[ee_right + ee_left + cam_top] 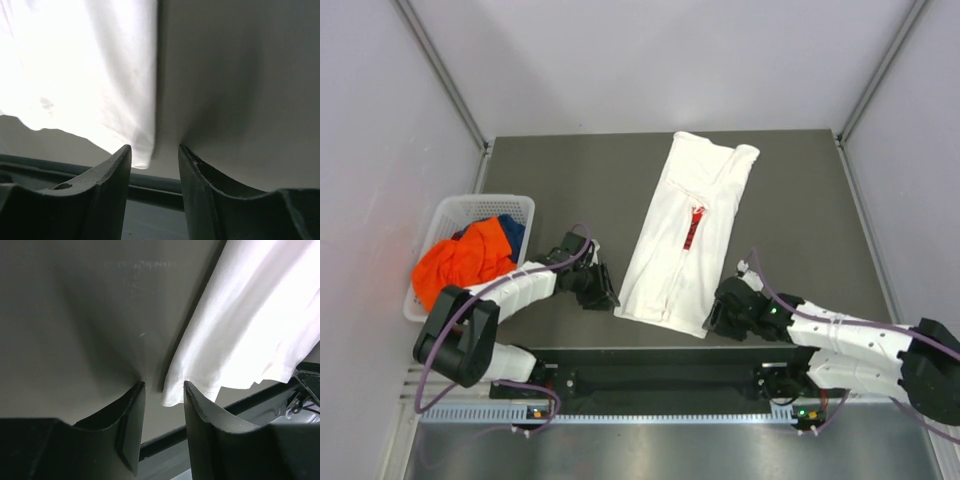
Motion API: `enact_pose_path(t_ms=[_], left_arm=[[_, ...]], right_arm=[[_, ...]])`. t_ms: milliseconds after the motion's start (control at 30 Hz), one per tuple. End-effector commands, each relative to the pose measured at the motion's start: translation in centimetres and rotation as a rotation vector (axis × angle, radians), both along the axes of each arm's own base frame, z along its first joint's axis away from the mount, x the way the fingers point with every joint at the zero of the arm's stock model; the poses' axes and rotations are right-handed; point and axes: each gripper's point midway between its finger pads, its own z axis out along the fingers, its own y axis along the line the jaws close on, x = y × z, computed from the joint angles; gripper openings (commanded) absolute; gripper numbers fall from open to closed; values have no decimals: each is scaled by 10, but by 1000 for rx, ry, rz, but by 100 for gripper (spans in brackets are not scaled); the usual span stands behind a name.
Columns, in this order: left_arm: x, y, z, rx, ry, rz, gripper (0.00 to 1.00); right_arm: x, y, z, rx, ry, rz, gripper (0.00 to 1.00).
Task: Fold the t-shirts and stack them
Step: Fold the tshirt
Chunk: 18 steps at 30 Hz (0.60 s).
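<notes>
the white t-shirt point(685, 230) lies flat on the dark worktop point(570, 180), folded lengthwise into a long narrow strip that runs on a slant from the far middle towards the near edge, with a sliver of its red print point(694, 228) showing along the fold at the centre. its near hem sits between the two arms. the left tool point(598, 290) rests low at the worktop just beside the hem's left corner; in the left wrist view its fingers point(131, 415) stand apart with nothing clamped, and the corner of the cloth point(172, 392) lies right at the mouth of the gap. the right tool point(720, 315) is down at the hem's right corner; in the right wrist view its fingers point(112, 175) are likewise apart and hold nothing, the edge of the shirt point(142, 150) ending just beside the left finger. at the left side of the worktop a white lattice basket point(450, 210) holds the orange t-shirt point(460, 262), bunched up and spilling over its rim, with the dark blue t-shirt point(510, 232) tucked behind it.
</notes>
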Motion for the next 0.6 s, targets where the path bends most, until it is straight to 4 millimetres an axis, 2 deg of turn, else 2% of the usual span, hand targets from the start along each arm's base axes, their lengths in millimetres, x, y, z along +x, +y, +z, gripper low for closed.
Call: enact_pose_path(t_ms=[0,67,100,167,200,233,267,333,367,400,433,533,567], left_arm=[[5,1,-2,21,-12,-17,42],[2,0,-7,16,4,-27,42],[2,-1,-8,11,4,-32,42],[-1,-1,-11,4,17,-40,42],[-2,-3,-10,-7,18,-49,41],[-3,-4,-10,-14,18,-55,40],[-4,-4,-9,-17,15,-58,37],[-9,-5,-8,-31,23,-65,24],[-10,-6,-7,-39,25,-67,18],[-12,-7,-5,-49,27,-57,5],[-14,-9,-5,-58,32,-56,0],[-29,-14,-6,-97,66,-47,0],[-36,-16,-9,-111,74,-50,3]], right_arm=[[6,22,4,44,-20,-10,44],[2,24,1,6,-2,1,44],[-2,20,-7,-36,24,1,44],[-7,13,-14,-87,53,0,37],[-9,10,-17,-106,61,2,32],[-11,7,-18,-117,64,0,18],[-15,0,-22,-136,71,0,10],[-19,-10,-23,-155,74,-3,0],[-21,-15,-25,-167,75,-4,0],[-24,-24,-24,-191,73,1,0],[-26,-29,-23,-203,73,4,0],[-34,-46,-19,-252,82,13,0],[-35,-49,-17,-258,80,16,0]])
